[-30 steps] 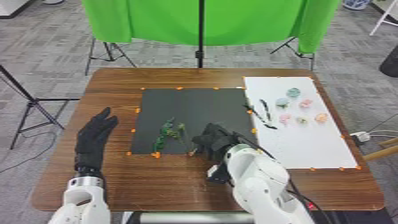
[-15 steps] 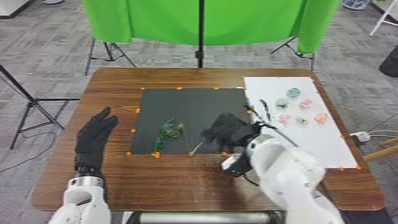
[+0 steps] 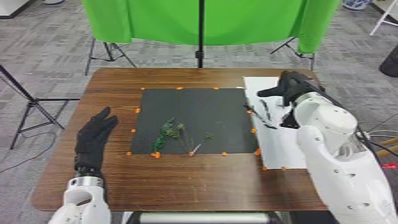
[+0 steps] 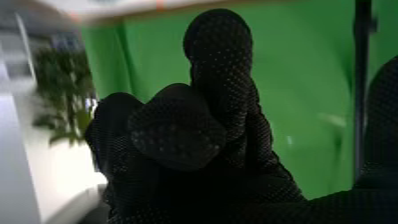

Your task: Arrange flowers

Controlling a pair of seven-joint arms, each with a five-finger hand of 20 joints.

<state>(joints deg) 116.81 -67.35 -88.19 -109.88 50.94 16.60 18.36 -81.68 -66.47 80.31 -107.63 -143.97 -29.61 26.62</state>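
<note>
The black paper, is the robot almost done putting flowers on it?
Probably not yet. Green stems already lie on the near part of the black paper. The right robot hand is over the white paper; I can't tell if it holds anything. Dark strips lie on the white paper, so more may be left to place.

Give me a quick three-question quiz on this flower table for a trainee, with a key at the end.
1. True or false: the left hand is to the left of the black mat.
2. What colour is the sheet beneath the right hand?
3. Are the green sprigs closer to the mat's (a) far edge or (b) edge nearest the robot?

Key: 1 true; 2 white; 3 b
</note>
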